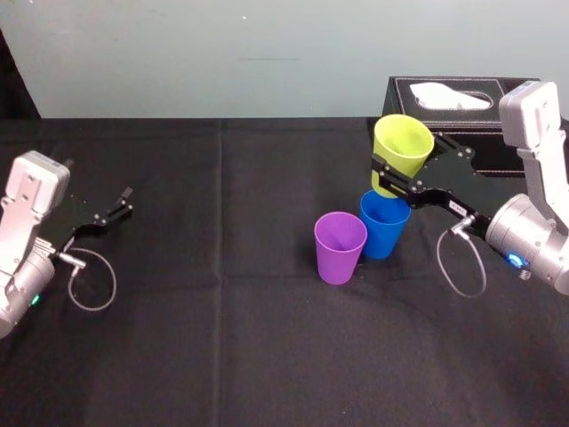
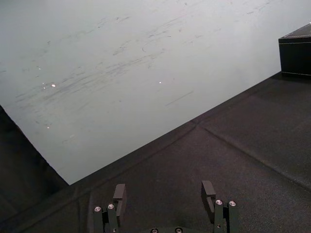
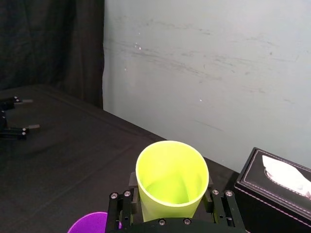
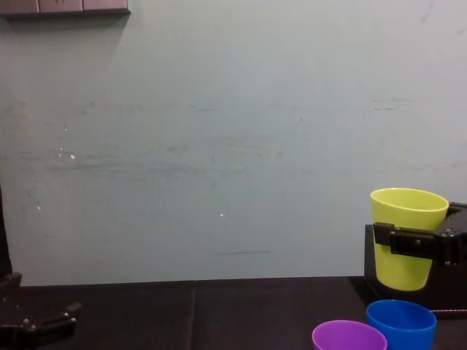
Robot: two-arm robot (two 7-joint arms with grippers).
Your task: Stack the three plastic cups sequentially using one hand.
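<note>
Holding yellow-green cup [image 1: 402, 151] mouth-up in right tool [image 1: 388, 176], clamped across it just above blue cup [image 1: 384, 227], so probably straight down to nest; purple cup [image 1: 340, 247] just left of blue cup; left tool [image 1: 111, 213] idle, spread apart, well left of it.

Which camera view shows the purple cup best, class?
The head view: the whole purple cup stands upright on the table beside the blue cup. The chest view catches its rim; the right wrist view, a sliver of rim.

head: high, angled down over table [image 1: 222, 356] | chest: low, level toward wall [image 4: 219, 146] | left wrist: close over table, facing wall | right wrist: tight on yellow-green cup [image 3: 172, 182], shared with head, chest
</note>
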